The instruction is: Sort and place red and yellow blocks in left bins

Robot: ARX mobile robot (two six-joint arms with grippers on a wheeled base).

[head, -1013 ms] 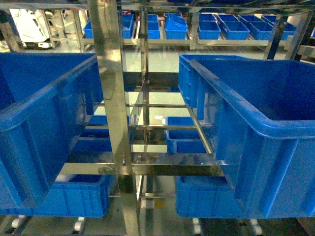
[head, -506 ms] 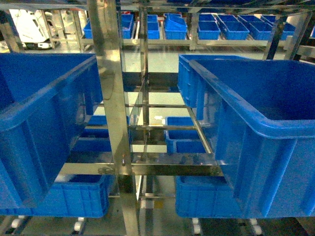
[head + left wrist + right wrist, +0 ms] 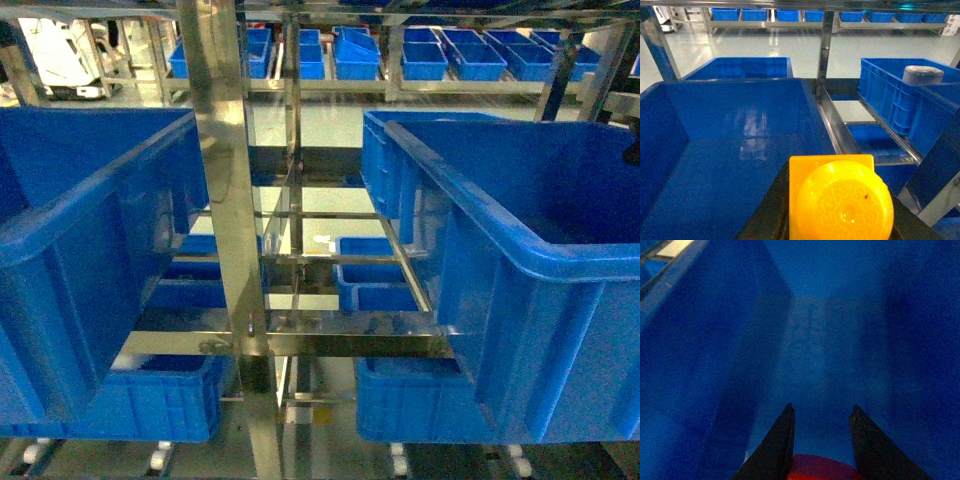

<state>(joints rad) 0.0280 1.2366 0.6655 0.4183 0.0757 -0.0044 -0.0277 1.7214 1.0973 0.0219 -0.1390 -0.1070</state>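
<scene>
Right now the head view shows a metal rack (image 3: 225,200) with a big blue bin on the left (image 3: 90,220) and a big blue bin on the right (image 3: 530,250), and smaller blue crates (image 3: 385,285) on the lower shelves and along the far wall. Neither arm shows clearly there; only a dark bit sits at the right edge above the right bin.

From the left wrist camera, the yellow block (image 3: 837,197) fills the bottom of the picture, its round stud facing the lens. It sits in the left tool (image 3: 837,220), whose dark parts show on both sides of it, so the left tool is pinching the yellow block. The block hangs over the near rim of the deep blue bin (image 3: 740,150), whose smooth floor is bare below. A blue crate (image 3: 905,95) on the shelf to the right holds a grey round thing (image 3: 923,74).

From the right wrist camera, the right tool (image 3: 820,440) is down inside a deep blue bin (image 3: 715,365). Its two dark fingers (image 3: 777,440) stand a little apart, with the red block (image 3: 820,467) between them at their base. Whether they press on it I cannot tell.
</scene>
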